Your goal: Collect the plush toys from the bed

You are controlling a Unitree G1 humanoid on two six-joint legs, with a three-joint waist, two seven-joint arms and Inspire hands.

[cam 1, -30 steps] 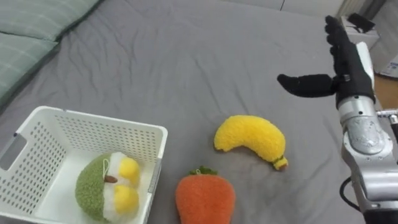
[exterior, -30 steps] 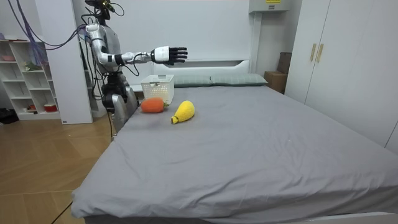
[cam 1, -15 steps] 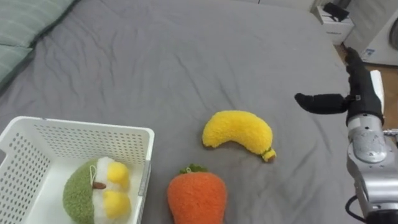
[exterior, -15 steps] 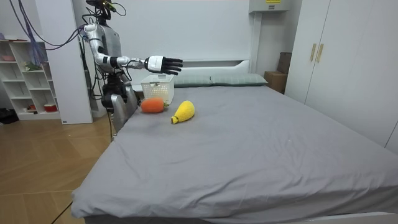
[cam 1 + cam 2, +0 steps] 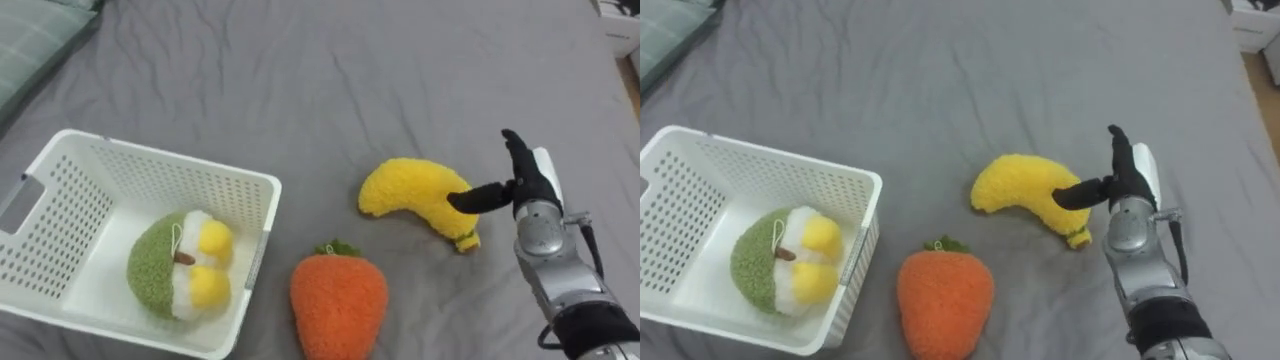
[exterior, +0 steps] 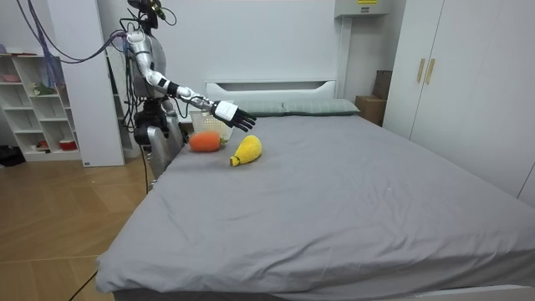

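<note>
Plush toys lie on a bed covered with a grey sheet (image 5: 300,70), seen from above by the robot's head camera. A yellow plush banana (image 5: 410,190) rests on the sheet right of centre, curved, its small brown stem end pointing toward the robot's right. Just below and to the left of it lies an orange plush carrot (image 5: 338,305) with a green leafy top, close to the banana but apart from it. To the left of both stands a white perforated plastic basket (image 5: 160,160), rectangular, with the carrot just beside its near right corner. Inside the basket sits a round green plush toy (image 5: 180,277) with white and yellow patches on its face.

The robot's right hand (image 5: 520,180) reaches in from the lower right. It is open: the dark fingers are straight and point away from the robot, and the thumb sticks out sideways toward the banana. The thumb's tip overlaps the right part of the banana's body, though whether it touches the toy cannot be told. The hand holds nothing.

In the room view the robot stands at the bed's side near the headboard, on the room view's left, right arm stretched out and down over the toys. A white shelf unit (image 6: 38,100) stands behind it.
</note>
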